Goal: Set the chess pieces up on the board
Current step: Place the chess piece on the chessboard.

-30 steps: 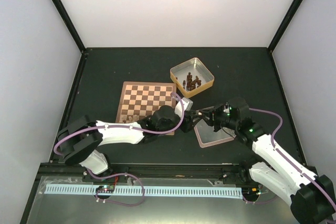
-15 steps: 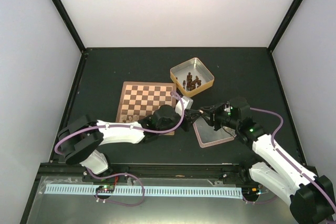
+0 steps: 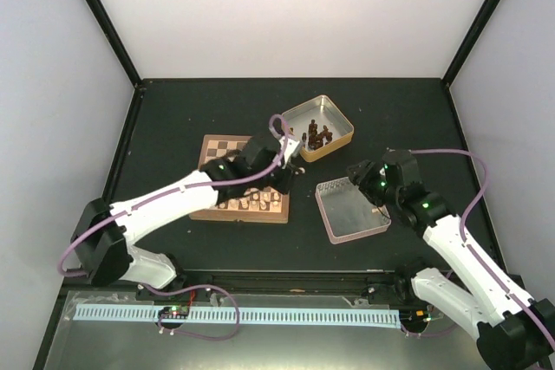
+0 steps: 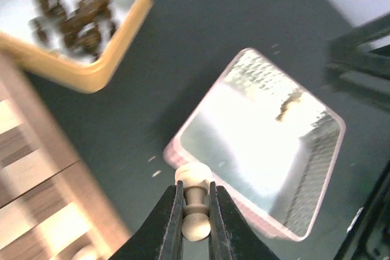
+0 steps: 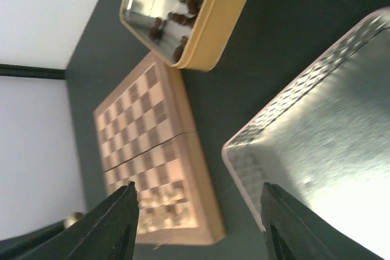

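- My left fingers (image 4: 175, 210) are clamped tight on a cream pawn (image 4: 194, 202), up near the far right corner of the board (image 3: 211, 146).
- My right fingers (image 5: 113, 226) stand apart, holding nothing, by the silver tin (image 3: 351, 214).
- Other cream pieces (image 3: 247, 204) line the board's near rows.

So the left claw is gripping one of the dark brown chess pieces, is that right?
Not quite. The left gripper is gripping a pale cream piece, not a dark brown one. The left wrist view shows it pinched between the two fingers.
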